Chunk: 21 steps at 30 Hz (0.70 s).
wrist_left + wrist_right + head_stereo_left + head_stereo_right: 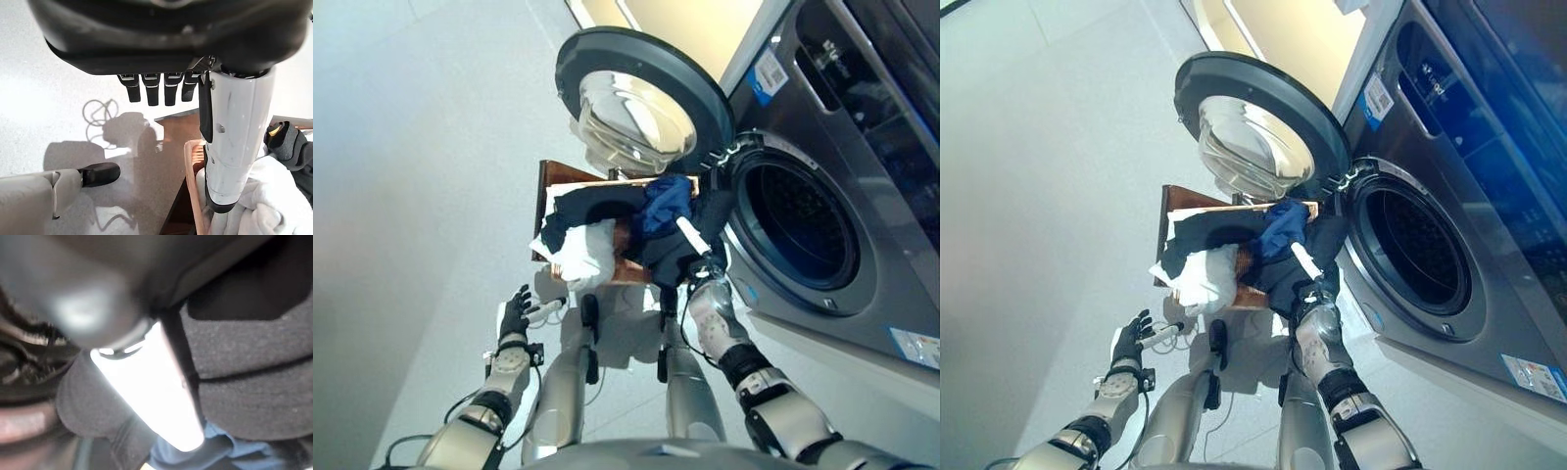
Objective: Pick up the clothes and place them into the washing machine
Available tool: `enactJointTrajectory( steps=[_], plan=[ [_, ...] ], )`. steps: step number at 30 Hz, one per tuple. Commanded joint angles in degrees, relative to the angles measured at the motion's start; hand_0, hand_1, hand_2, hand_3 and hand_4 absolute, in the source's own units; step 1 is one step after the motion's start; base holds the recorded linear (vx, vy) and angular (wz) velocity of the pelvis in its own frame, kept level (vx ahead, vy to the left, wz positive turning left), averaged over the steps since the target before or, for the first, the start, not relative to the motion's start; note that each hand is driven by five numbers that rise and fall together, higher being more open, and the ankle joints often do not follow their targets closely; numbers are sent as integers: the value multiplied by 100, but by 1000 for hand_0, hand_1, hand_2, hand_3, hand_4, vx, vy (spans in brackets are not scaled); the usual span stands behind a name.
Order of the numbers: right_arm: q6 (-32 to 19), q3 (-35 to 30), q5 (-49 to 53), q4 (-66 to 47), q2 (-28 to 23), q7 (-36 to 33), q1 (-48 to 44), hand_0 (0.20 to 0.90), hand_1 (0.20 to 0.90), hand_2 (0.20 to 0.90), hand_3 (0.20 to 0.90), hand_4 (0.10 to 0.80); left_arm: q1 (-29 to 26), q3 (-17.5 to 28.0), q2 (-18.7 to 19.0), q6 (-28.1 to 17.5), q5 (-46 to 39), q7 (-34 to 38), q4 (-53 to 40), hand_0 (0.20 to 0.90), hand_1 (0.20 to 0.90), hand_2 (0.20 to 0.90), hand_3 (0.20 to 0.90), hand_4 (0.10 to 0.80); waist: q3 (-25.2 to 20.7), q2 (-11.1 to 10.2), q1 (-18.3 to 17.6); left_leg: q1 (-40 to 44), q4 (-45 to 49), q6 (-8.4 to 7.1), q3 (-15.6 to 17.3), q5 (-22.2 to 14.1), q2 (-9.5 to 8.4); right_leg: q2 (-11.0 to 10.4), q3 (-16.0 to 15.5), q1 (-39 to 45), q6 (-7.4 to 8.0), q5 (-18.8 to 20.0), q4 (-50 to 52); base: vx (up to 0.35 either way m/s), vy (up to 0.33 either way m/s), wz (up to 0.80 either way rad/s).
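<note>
Washing machine point(862, 211) first: it fills the right side, its round door point(641, 98) swung wide open toward the far end and the dark drum point(793, 225) standing empty. Just left of the drum mouth sits a wooden basket point(548, 181) heaped with the clothes point(607, 220): a dark garment across the top, a blue piece point(668, 201) toward the machine, a white one point(582, 255) spilling over the near left edge. None of it is in the drum yet.

The right hand point(703, 274) is down in the dark cloth at the near right of the heap, white thumb lying across the fabric; its fingers are buried, so I cannot tell whether they have closed. The left hand point(517, 311) hangs well above the floor at the near left, fingers straight and apart, holding nothing.

For this grab, I would want the fingers sunk well into the dark cloth and closed on a thick fold, not a loose edge. The lift should probably go up clear of the basket rim before swinging right, so trailing sleeves do not snag the door seal.
</note>
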Motion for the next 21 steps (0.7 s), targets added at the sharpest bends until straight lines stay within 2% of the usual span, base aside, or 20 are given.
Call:
enactJointTrajectory(
  steps=[1, 12, 21],
  plan=[
    [-832, -336, 473, -602, -73, 476, -220, 200, 200, 200, 200, 300, -33, -34, -123, -169, -105, 14, 262, 900, 900, 900, 900, 800, -41, 486, 12, 628, -848, -211, -156, 77, -3, 256, 44, 692, 24, -875, 482, 27, -2, -9],
    [-1143, -1043, 1346, -166, 41, 762, -403, 200, 200, 200, 200, 300, -49, -28, -244, -239, -260, -150, 359, 900, 900, 900, 900, 800, -136, 545, -9, 695, -872, -214, -93, 28, -2, 271, 124, 712, 11, -900, 468, 22, 6, -6],
    [-1191, -1224, 1164, -125, -142, 592, -407, 200, 200, 200, 200, 300, -53, -53, -293, -263, -275, -203, 379, 900, 900, 900, 900, 800, -132, 573, -39, 654, -891, -224, -82, 36, 10, 287, 134, 670, 2, -899, 447, 3, -2, -1]
  ],
)
